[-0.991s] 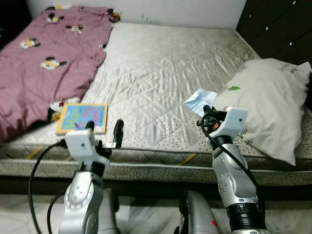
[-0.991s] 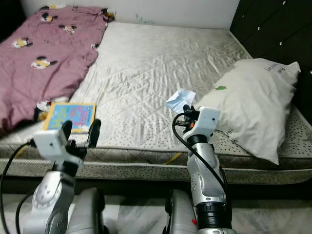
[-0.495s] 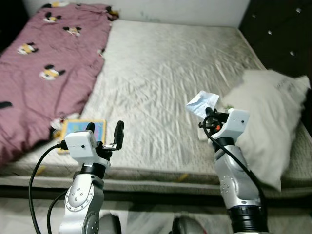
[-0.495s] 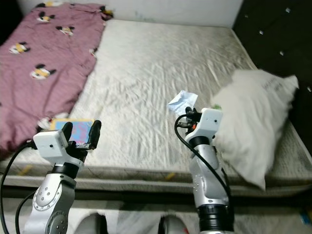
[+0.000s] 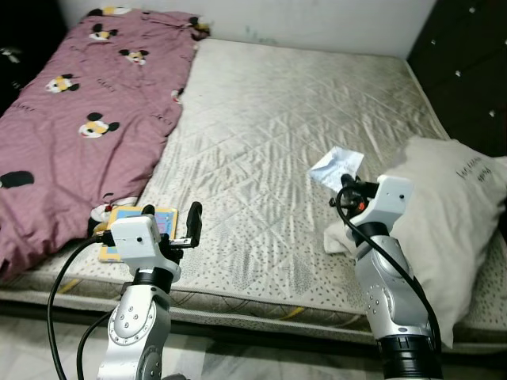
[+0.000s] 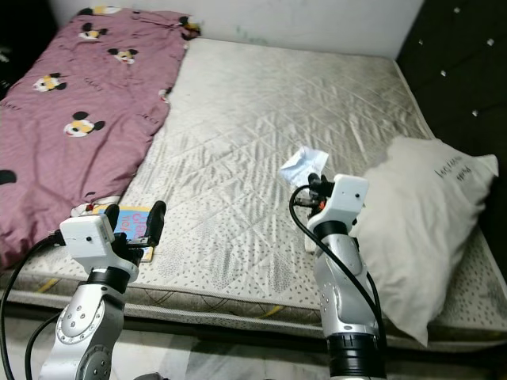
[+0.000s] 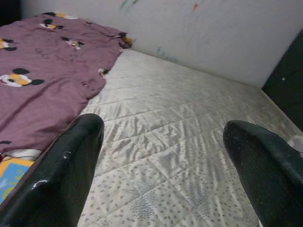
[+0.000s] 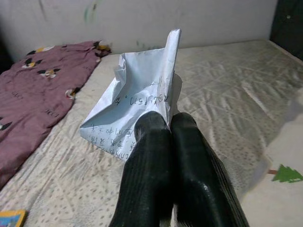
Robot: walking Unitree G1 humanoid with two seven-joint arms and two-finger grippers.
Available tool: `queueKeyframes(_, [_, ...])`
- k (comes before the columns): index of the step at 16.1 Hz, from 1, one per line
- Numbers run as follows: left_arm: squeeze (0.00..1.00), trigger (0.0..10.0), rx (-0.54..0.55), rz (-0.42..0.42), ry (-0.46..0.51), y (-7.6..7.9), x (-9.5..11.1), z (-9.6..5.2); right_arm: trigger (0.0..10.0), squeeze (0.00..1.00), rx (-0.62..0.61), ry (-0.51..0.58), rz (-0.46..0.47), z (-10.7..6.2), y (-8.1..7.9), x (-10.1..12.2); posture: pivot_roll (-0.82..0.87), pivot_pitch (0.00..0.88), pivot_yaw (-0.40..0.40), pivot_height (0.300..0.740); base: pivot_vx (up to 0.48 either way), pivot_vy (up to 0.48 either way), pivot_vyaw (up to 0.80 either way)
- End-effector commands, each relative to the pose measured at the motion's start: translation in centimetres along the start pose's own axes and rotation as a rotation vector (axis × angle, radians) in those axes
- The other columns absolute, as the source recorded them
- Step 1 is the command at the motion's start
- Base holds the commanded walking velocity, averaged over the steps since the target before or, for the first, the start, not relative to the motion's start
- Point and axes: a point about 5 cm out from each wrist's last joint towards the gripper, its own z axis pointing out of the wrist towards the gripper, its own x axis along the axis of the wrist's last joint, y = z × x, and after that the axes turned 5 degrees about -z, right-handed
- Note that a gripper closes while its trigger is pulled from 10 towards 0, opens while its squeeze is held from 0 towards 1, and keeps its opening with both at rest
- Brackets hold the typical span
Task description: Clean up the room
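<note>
My right gripper (image 5: pixel 346 181) is shut on a crumpled white sheet of paper (image 5: pixel 336 165) with handwriting, held up over the bare mattress (image 5: pixel 269 127) beside the white pillow (image 5: pixel 451 229). The right wrist view shows the paper (image 8: pixel 137 99) pinched between the black fingers (image 8: pixel 150 179). My left gripper (image 5: pixel 170 215) stands open over the mattress's near edge, with nothing between its fingers (image 7: pixel 61 175). A colourful children's book (image 5: pixel 131 229) lies on the mattress just left of it. A maroon cartoon-mouse blanket (image 5: pixel 71 134) covers the bed's left side.
A dark padded headboard or cabinet (image 5: pixel 467 71) rises at the right. A white wall (image 5: pixel 317 20) runs behind the bed. A corner of the white pillow shows past the right gripper. Pale floor (image 5: pixel 47 332) shows below the bed's edge.
The whole view has shifted, so the camera moved up; more of the bed shows. Both arms have risen, the right still holding the paper.
</note>
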Motion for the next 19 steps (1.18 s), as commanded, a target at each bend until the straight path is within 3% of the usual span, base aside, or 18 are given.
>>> queueKeyframes(1, [1.00, 10.0, 0.017, 0.002, -0.034, 0.19, -0.58, -0.14, 10.0, 0.00, 0.001, -0.009, 0.022, -0.26, -0.01, -0.02, -0.03, 0.116, -0.073, 0.740, 0.000, 0.000, 0.00])
queueKeyframes(3, [1.00, 10.0, 0.102, 0.065, -0.071, -0.50, -0.98, 0.09, 10.0, 0.00, 0.014, -0.020, 0.066, -0.15, -0.64, 0.18, -0.03, 0.116, -0.073, 0.740, 0.000, 0.000, 0.00])
queueKeyframes(4, [0.00, 10.0, 0.092, 0.054, -0.057, -0.44, -0.78, 0.26, 10.0, 0.00, 0.019, -0.021, 0.041, -0.23, -0.88, 0.15, -0.03, 0.116, -0.075, 0.740, 0.000, 0.000, 0.00])
queueKeyframes(8, [0.00, 10.0, 0.089, 0.047, -0.060, -0.23, -0.82, 0.18, 10.0, 0.00, 0.011, -0.073, 0.041, -0.41, -0.68, -0.69, -0.03, 0.118, -0.082, 0.740, 0.000, 0.000, -0.60])
queueKeyframes(19, [0.00, 10.0, 0.073, 0.060, -0.064, 0.25, -1.03, 0.29, 10.0, 0.00, 0.028, -0.073, 0.020, -0.32, -0.63, -0.57, -0.03, 0.121, -0.090, 0.740, 0.000, 0.312, -0.80])
